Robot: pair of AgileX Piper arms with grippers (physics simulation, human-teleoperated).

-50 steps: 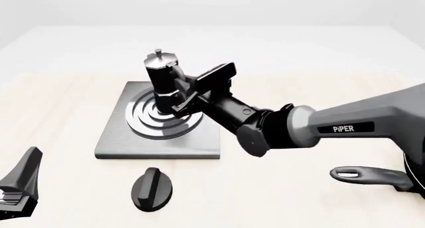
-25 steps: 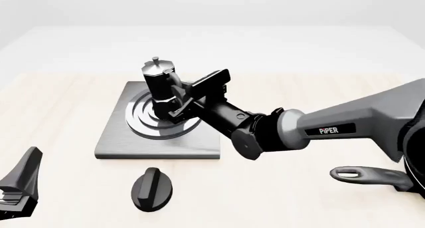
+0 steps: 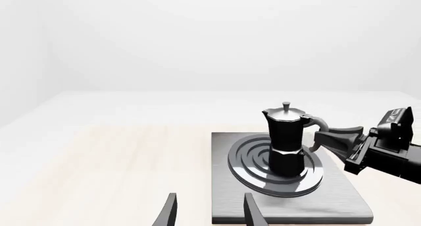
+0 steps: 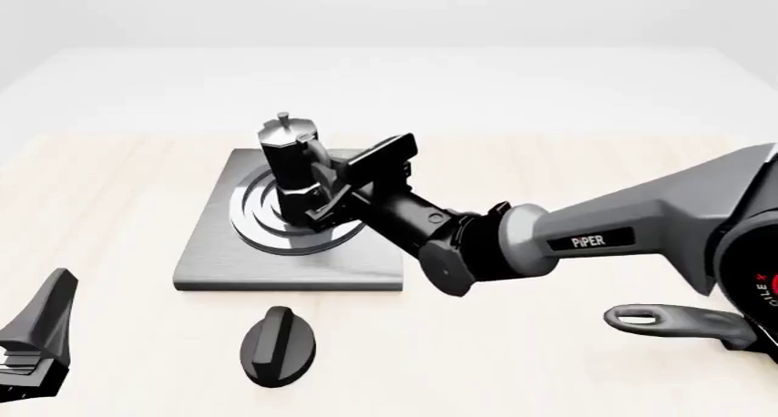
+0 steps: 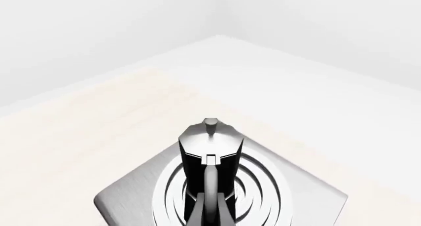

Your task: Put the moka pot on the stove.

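Black and angular, the right gripper is closed on the curved side handle of the small black faceted moka pot with its silver knobbed lid. The pot stands upright, directly ahead of the fingers, its base on the concentric silver and dark rings of the flat brushed-grey stove. The left gripper rests low at the near left of the table, jaws parted and holding nothing, well apart from the pot. A black oval knob lies just in front of the stove; a long black pan handle lies near the right edge.
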